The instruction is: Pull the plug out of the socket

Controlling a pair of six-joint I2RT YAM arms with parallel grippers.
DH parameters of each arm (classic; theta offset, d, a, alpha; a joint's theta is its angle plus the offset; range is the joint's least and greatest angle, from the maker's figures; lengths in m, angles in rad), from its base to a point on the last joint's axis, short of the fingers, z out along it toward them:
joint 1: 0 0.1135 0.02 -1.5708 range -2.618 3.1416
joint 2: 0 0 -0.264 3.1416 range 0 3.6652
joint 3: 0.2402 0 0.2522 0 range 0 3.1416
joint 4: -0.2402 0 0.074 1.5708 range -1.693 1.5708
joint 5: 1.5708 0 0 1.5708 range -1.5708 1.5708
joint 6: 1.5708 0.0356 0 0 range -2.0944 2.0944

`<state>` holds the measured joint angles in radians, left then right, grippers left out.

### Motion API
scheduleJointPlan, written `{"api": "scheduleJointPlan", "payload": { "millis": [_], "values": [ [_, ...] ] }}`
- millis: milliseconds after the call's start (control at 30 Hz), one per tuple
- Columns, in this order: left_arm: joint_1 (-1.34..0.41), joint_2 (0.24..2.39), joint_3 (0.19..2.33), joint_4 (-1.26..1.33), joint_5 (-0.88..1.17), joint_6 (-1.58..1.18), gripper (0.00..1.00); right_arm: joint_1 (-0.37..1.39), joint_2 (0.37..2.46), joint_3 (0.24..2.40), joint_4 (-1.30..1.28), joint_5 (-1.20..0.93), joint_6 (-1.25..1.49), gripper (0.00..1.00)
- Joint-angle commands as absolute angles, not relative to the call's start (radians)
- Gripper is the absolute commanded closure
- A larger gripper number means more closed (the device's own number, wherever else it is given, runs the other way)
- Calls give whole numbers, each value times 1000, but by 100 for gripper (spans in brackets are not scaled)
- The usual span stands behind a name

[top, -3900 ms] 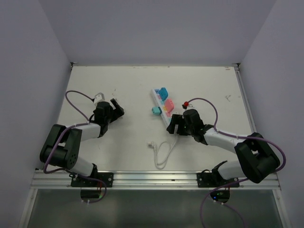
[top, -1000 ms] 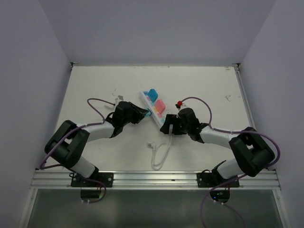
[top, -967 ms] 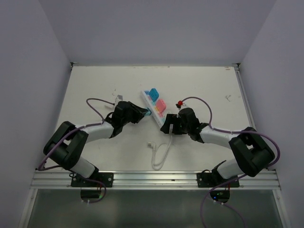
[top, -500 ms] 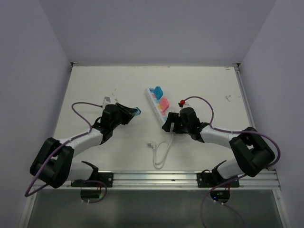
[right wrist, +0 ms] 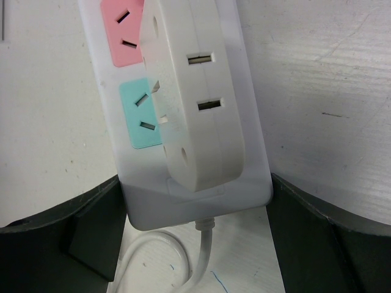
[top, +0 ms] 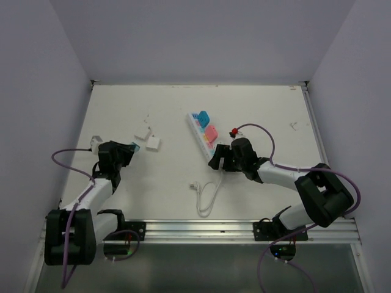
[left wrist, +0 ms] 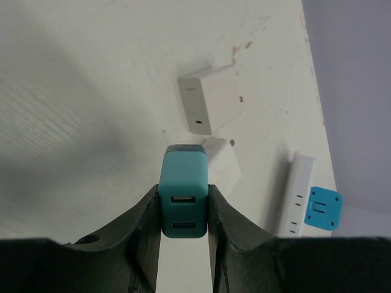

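Note:
The socket is a long white strip lying slantwise at mid-table, with pink and teal outlet faces in the right wrist view. My right gripper is shut on its near end, one finger against each long side. A white adapter is plugged in there. A pink plug and a blue plug sit further along the strip. My left gripper is far left of the strip, shut on a teal plug with two USB slots, held off the socket.
Two loose white adapters lie between the left gripper and the strip, the nearer one ahead of the teal plug. The strip's thin white cord loops towards the near edge. Walls enclose the table on three sides.
My left arm has swung back to the left with the teal plug, from right beside the strip to the table's left side. The right gripper and strip have stayed put.

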<state>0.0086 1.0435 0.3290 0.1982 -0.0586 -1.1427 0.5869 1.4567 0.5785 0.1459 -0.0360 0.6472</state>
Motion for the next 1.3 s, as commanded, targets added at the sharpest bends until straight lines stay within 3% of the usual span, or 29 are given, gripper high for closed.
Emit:
{"api": "scheduleJointPlan", "payload": {
  "millis": [0, 333, 500, 633, 667, 867, 1000, 1267],
  "values": [
    [80, 1148, 321, 287, 56, -1077, 98, 571, 1488, 529, -28, 17, 644, 100],
    [146, 1422, 408, 483, 170, -1023, 89, 571, 1493, 532, -23, 12, 637, 100],
    [150, 1505, 449, 474, 201, -1009, 76, 571, 1488, 532, -23, 11, 635, 100],
    [152, 1479, 434, 425, 190, -1011, 55, 571, 1488, 534, -23, 6, 635, 100],
    [152, 1447, 427, 416, 181, -1009, 44, 571, 1488, 534, -25, 5, 634, 100],
    [152, 1324, 429, 269, 132, -939, 9, 574, 1486, 538, -25, 5, 632, 100],
    [152, 1234, 446, 169, 132, -896, 2, 592, 1483, 548, -32, 3, 621, 100],
    [8, 1043, 439, 22, 126, -880, 3, 673, 1491, 587, -35, 5, 607, 100]
  ]
}}
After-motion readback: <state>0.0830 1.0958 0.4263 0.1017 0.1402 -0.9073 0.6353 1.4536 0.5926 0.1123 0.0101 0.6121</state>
